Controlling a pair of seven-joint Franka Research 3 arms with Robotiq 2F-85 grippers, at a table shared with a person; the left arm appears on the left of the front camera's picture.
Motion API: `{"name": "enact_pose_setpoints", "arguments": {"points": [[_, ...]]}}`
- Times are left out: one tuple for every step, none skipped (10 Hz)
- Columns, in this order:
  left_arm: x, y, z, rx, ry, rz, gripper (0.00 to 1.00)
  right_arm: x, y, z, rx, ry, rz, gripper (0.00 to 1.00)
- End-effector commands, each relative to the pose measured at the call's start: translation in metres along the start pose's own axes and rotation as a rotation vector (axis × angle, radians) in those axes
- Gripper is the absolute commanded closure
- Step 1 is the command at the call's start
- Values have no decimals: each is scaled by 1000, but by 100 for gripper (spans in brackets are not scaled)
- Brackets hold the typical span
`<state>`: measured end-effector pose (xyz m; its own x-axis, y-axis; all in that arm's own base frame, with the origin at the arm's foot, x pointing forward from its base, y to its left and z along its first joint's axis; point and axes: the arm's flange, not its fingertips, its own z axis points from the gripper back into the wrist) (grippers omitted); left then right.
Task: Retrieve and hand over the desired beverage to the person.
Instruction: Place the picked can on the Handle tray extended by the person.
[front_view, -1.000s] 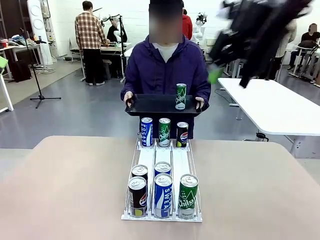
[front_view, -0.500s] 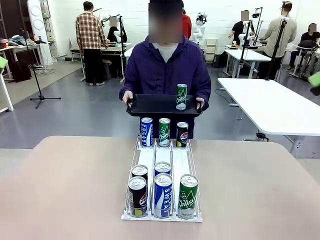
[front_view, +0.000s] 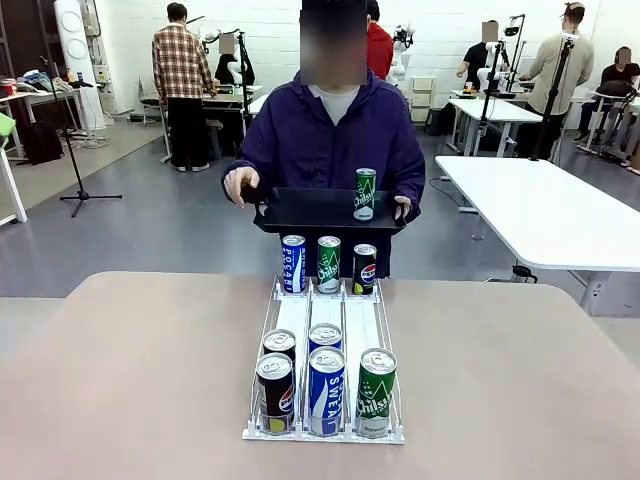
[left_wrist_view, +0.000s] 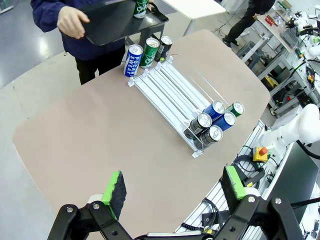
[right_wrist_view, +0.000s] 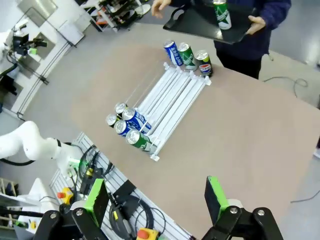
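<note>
The left gripper (left_wrist_view: 174, 187) and right gripper (right_wrist_view: 156, 197) hang spread and empty over the table (front_view: 150, 380). At upper centre a green Chilsung can (front_view: 364, 194) stands on the black tray (front_view: 300, 210) held by the person (front_view: 335, 130). The handover looks done, so next I expect only waiting.

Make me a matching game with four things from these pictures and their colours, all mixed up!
Things:
1. tray
2. rack
3. jacket
4. table

Colours:
a. purple
b. beige
c. black
d. white

Pairs: 1-c, 2-d, 3-a, 4-b
</note>
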<state>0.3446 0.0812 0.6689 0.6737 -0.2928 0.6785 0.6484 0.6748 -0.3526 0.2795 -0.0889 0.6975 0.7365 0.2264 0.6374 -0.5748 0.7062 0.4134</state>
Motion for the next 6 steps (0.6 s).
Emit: {"name": "enact_pose_setpoints", "arguments": {"points": [[0, 1, 1, -18, -11, -20, 0, -1, 13, -10, -25, 1, -61, 0], [0, 1, 1, -18, -11, -20, 0, 0, 0, 0, 0, 0, 0, 0], [0, 1, 1, -18, -11, -20, 0, 0, 0, 0, 0, 0, 0, 0], [0, 1, 1, -18, -11, -20, 0, 0, 0, 0, 0, 0, 0, 0], [0, 1, 1, -18, -11, -20, 0, 0, 0, 0, 0, 0, 0, 0], [0, 1, 1, -18, -11, -20, 0, 0, 0, 0, 0, 0, 0, 0]]}}
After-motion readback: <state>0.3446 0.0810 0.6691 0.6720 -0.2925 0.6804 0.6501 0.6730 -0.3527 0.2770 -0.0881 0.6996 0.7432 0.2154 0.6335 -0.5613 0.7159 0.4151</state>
